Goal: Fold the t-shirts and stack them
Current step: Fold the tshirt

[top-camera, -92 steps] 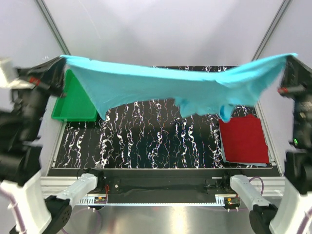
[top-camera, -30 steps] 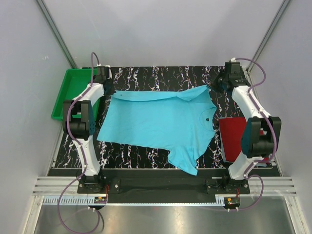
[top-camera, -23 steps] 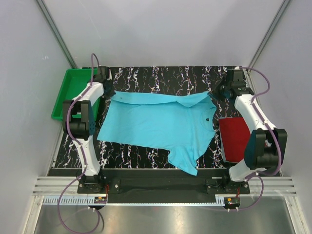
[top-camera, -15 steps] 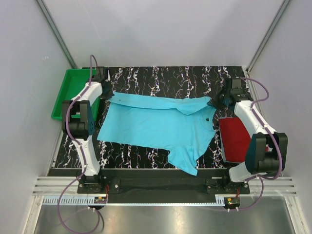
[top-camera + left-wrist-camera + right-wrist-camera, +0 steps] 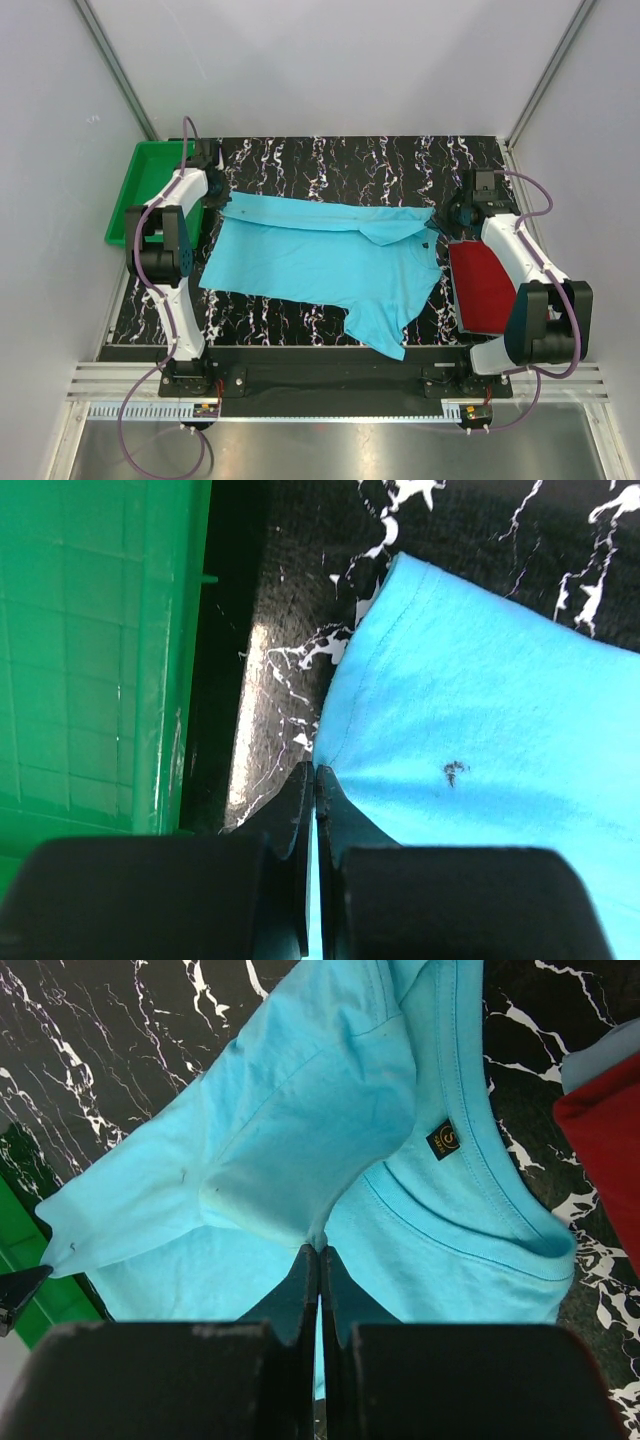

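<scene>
The turquoise t-shirt [image 5: 320, 262] lies flat just beside the green tray [image 5: 135, 200], long axis running away from it toward the dark red t-shirt [image 5: 495, 285]; left gripper [image 5: 313, 772] pinches its tray-side far corner, right gripper [image 5: 319, 1250] its far sleeve; the body lies nearward of both.

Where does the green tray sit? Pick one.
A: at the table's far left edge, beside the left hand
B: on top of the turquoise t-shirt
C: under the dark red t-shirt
A: the green tray lies at the far left edge next to the left hand, apart from the turquoise t-shirt and across the table from the dark red t-shirt.
</scene>
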